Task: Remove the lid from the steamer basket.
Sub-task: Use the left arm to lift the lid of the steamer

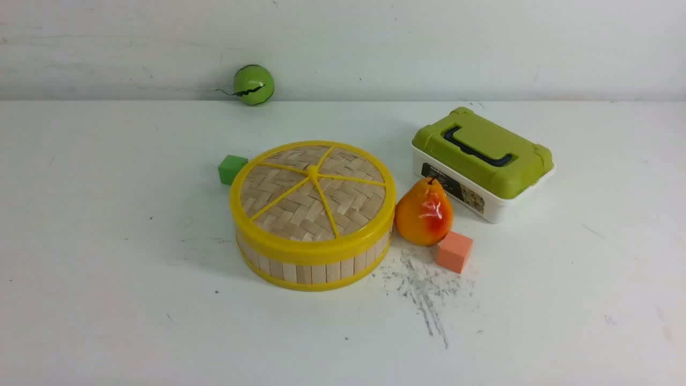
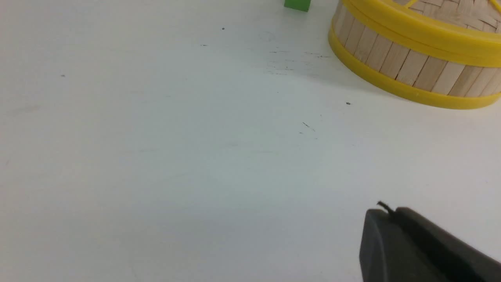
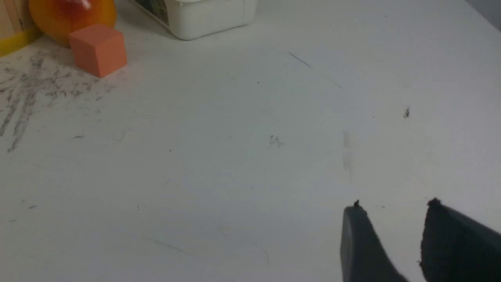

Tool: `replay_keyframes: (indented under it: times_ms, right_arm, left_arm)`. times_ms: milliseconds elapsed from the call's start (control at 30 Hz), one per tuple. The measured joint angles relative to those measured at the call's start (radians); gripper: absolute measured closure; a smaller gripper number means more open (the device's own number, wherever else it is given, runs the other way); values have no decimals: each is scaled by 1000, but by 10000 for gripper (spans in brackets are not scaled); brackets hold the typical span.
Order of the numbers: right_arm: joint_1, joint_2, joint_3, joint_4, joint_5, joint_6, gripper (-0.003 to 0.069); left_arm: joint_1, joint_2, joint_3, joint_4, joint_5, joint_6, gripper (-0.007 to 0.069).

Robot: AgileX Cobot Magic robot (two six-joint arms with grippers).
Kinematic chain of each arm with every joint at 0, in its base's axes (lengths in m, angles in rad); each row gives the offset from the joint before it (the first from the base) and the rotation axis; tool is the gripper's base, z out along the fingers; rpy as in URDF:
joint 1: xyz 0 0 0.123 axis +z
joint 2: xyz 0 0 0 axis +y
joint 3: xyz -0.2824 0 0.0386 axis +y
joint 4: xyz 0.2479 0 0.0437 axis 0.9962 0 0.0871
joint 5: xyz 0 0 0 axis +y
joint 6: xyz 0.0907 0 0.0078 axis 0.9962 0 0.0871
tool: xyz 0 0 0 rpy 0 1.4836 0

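The lid (image 1: 313, 192), woven bamboo with a yellow rim, spokes and centre knob, sits on the steamer basket (image 1: 316, 268) at the middle of the table. Both show in the left wrist view, the lid (image 2: 438, 37) over the slatted basket wall (image 2: 411, 68). My left gripper (image 2: 387, 211) is shut and empty, low over bare table, well short of the basket. My right gripper (image 3: 395, 205) is open and empty over bare table, far from the basket, whose edge (image 3: 11, 39) just shows in its view. Neither gripper shows in the front view.
An orange pear (image 1: 424, 213) touches the basket's right side, with an orange cube (image 1: 454, 251) in front of it. A white box with a green lid (image 1: 482, 161) stands at the right rear. A green cube (image 1: 231, 169) sits left of the basket; a green ball (image 1: 253, 84) rests by the back wall.
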Motion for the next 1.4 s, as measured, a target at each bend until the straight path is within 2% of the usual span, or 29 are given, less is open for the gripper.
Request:
replay_keyframes:
  times_ms: [1067, 1200, 1367, 1400]
  right_arm:
    - [0, 0, 0, 0, 0, 0, 419]
    - [0, 0, 0, 0, 0, 0, 419]
    - [0, 0, 0, 0, 0, 0, 419]
    - [0, 0, 0, 0, 0, 0, 419]
  left_arm:
    - [0, 0, 0, 16, -4, 0, 597]
    - [0, 0, 0, 16, -53, 0, 594]
    - [0, 0, 0, 35, -223, 1, 594]
    - [0, 0, 0, 50, -300, 3, 594]
